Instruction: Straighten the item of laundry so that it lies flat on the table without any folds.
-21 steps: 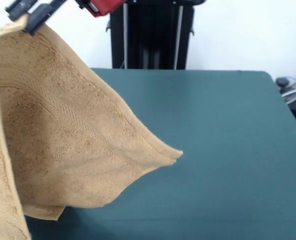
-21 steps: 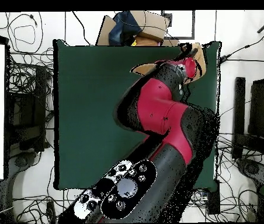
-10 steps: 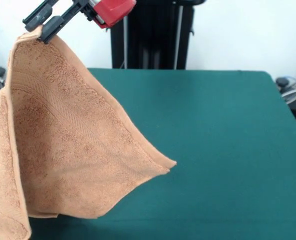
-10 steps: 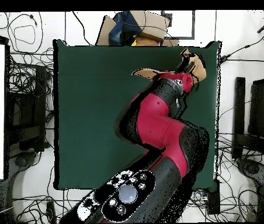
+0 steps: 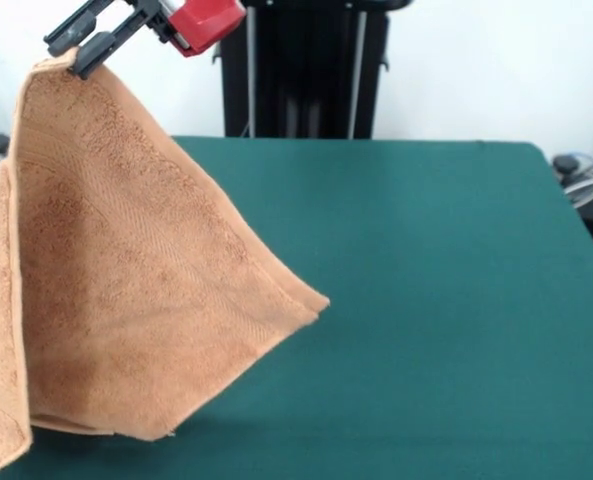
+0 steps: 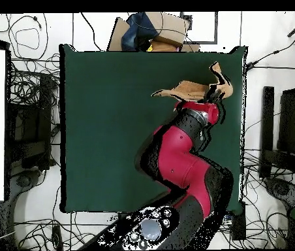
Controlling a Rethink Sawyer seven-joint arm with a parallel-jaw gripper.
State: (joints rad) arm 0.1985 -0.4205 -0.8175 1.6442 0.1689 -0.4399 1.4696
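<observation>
The item of laundry (image 5: 136,290), a tan-orange terry towel, hangs by one corner at the left of the front view. It drapes down in a cone with one point stretched out toward the middle of the table (image 5: 426,300). Its lower edge rests on the green cloth. My gripper (image 5: 71,45) is shut on the towel's top corner, high above the table. In the overhead view the towel (image 6: 189,88) shows near the table's (image 6: 111,131) far right corner, partly hidden under my red arm (image 6: 183,150).
A black pedestal column (image 5: 306,70) stands behind the table's far edge. Cables (image 5: 581,180) lie off the right side. In the overhead view a cardboard box (image 6: 156,29) and tangled cables surround the table.
The gripper has shifted slightly toward the robot with the towel's corner. The towel's stretched-out point has drawn back to the left, and the cloth hangs in a steeper cone.
</observation>
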